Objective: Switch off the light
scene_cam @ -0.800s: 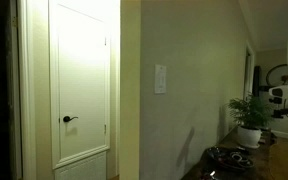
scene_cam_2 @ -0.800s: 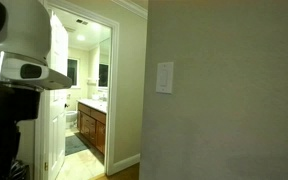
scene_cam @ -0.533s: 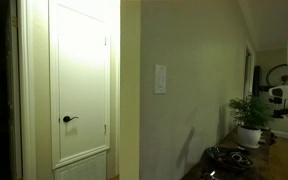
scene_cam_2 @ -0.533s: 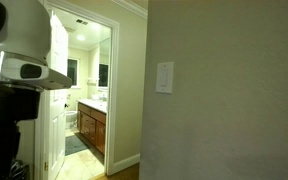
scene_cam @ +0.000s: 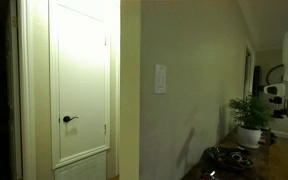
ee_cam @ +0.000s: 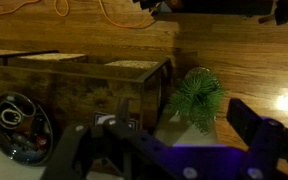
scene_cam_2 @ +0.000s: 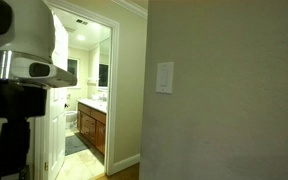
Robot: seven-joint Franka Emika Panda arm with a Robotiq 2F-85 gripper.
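My fingers (ee_cam: 262, 135) are spread wide. They show dark and blurred along the bottom of the wrist view, one low at the left and one at the right.

The biggest thing around me is the pale wall (scene_cam: 189, 90), plain and in dim light in both exterior views. Beside it stands a white panelled door (scene_cam: 82, 80), shut, in brighter light than the wall. In an exterior view an open doorway (scene_cam_2: 94, 90) left of the wall corner looks into a bright room with a wooden vanity (scene_cam_2: 92, 128). My arm (scene_cam_2: 24, 45) fills the left edge there, with white casing above and dark parts below. It only just shows at the right edge of the view with the door.

Under my wrist lies a long wooden crate (ee_cam: 79, 85), and an orange cable (ee_cam: 114, 14) trails above it. A green plant (ee_cam: 196, 95) in a white pot stands just beside the crate's right end. The same plant stands on the bench (scene_cam: 282, 152) in an exterior view. A round dark dish (ee_cam: 19, 125) sits at the crate's left; I cannot make out what is in it.

The switch (scene_cam: 160, 78) is a small white upright plate on the wall. It sits between the door and the plant, well apart from my arm. Smallest is the black lever handle (scene_cam: 69, 119), low on the door.
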